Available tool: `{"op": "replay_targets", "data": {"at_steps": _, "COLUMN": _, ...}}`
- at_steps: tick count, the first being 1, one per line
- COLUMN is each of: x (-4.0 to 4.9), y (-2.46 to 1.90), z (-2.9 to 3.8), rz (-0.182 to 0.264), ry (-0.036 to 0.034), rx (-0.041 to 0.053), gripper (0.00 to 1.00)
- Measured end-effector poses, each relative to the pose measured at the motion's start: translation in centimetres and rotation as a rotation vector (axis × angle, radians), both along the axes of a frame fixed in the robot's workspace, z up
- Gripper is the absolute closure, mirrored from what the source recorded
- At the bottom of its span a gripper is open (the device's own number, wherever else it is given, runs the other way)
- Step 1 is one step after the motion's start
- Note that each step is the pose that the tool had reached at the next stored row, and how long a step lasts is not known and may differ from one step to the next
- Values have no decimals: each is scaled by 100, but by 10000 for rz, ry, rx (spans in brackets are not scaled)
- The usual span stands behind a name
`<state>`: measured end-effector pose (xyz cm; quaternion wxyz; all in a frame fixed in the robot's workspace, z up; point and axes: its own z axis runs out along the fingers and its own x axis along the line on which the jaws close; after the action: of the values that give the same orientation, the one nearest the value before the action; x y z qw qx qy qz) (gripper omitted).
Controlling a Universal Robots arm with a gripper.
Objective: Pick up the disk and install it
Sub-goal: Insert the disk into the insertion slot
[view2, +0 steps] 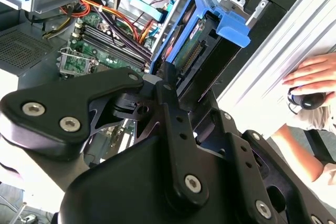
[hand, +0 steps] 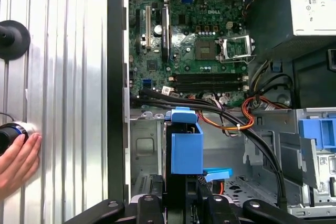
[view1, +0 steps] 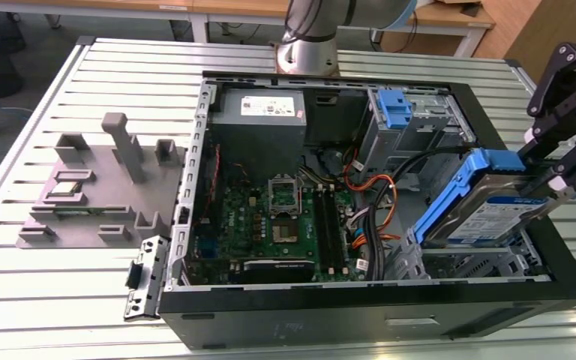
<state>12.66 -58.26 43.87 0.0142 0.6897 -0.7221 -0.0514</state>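
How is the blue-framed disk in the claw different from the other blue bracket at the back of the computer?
The disk carries a silver drive with a white-and-blue label; the blue bracket carries none. The disk hangs tilted in the claw above the case's front bay; the bracket sits in the rear metal cage. Both are blue plastic.

My gripper is black. The disk I hold is silver with a white-and-blue label, in a blue carrier frame. The computer case is black, the motherboard green, the power supply grey with a white sticker. The table is ribbed silver metal. Some cables are orange.
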Motion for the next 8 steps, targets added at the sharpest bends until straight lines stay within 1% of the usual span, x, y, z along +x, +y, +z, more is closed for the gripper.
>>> {"op": "replay_targets", "data": {"at_steps": 4, "x": 0, "y": 0, "z": -44, "rz": -1, "ry": 0, "rx": 0, "gripper": 65}}
{"op": "replay_targets", "data": {"at_steps": 8, "x": 1, "y": 0, "z": -112, "rz": 0, "ry": 0, "rx": 1, "gripper": 65}}
